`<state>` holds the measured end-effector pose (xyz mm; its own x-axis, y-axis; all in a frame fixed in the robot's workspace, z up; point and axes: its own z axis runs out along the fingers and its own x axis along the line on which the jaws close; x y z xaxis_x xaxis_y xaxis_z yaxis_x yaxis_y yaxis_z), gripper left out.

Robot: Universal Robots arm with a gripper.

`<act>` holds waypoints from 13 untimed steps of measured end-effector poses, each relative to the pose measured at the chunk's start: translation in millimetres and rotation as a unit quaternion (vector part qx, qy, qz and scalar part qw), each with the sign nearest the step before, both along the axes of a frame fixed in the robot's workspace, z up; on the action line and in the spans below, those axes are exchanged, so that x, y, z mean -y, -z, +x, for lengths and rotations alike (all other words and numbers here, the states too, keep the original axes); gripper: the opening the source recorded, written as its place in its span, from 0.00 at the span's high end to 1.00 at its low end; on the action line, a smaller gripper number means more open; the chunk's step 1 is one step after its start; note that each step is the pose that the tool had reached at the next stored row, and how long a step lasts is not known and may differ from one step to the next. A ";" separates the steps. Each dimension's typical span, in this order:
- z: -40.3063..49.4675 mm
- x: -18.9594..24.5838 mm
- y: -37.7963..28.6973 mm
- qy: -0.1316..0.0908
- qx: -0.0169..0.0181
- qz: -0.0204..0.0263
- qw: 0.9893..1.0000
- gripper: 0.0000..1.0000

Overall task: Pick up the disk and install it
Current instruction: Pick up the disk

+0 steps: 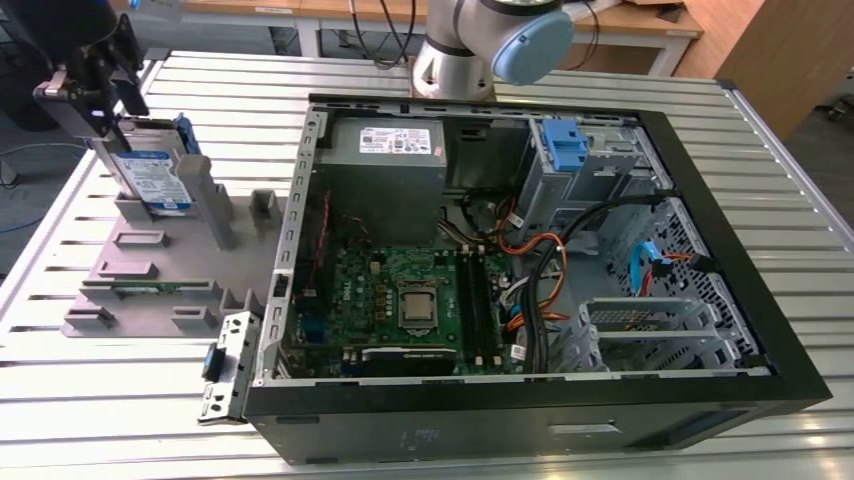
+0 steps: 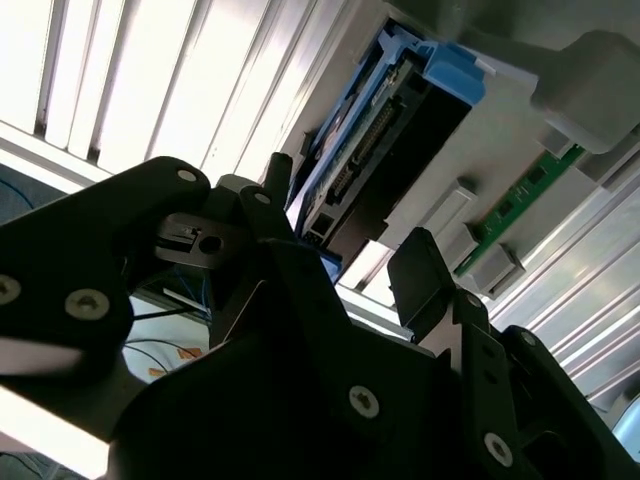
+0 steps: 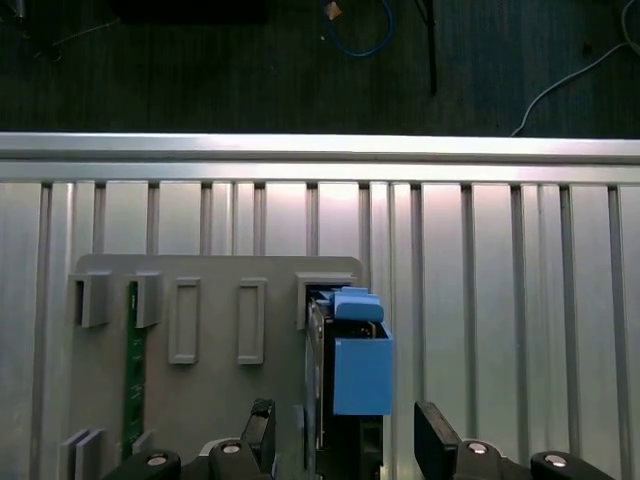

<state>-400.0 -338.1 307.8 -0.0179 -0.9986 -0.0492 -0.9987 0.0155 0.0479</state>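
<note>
Fingers [image 3: 262,428] are spread wide with the disk [image 3: 360,375] sitting right between them, not gripped, gaps both sides. It's standing on edge in the grey stand [image 3: 215,400] on the table [image 3: 500,300].

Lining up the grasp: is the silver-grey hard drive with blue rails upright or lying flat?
Upright: the silver-grey hard drive stands on edge in the grey plastic stand, between its posts.
</note>
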 end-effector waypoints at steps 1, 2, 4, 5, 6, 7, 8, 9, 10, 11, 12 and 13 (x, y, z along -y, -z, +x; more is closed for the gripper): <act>0.2 -0.3 0.4 0.000 0.000 0.000 1.000 0.35; 0.4 -0.3 0.8 0.000 0.000 0.000 1.000 0.35; 1.2 -0.4 1.7 0.000 0.000 0.000 1.000 0.35; 2.0 -0.4 2.1 0.000 0.000 0.000 1.000 0.35; 3.2 -0.4 2.5 0.000 0.000 0.000 1.000 0.35; 4.3 -0.4 2.7 0.000 0.000 0.000 1.000 0.35; 5.1 -0.4 2.9 0.000 0.000 0.000 1.000 0.35; 5.1 -0.4 2.9 0.000 0.000 0.000 1.000 0.35; 5.1 -0.4 2.9 0.000 0.000 0.000 1.000 0.35; 5.2 -0.4 3.1 0.000 0.000 0.000 1.000 0.35; 5.3 -0.4 3.8 0.000 0.000 0.000 1.000 0.35; 5.4 -0.4 4.3 0.000 0.000 0.000 1.000 0.35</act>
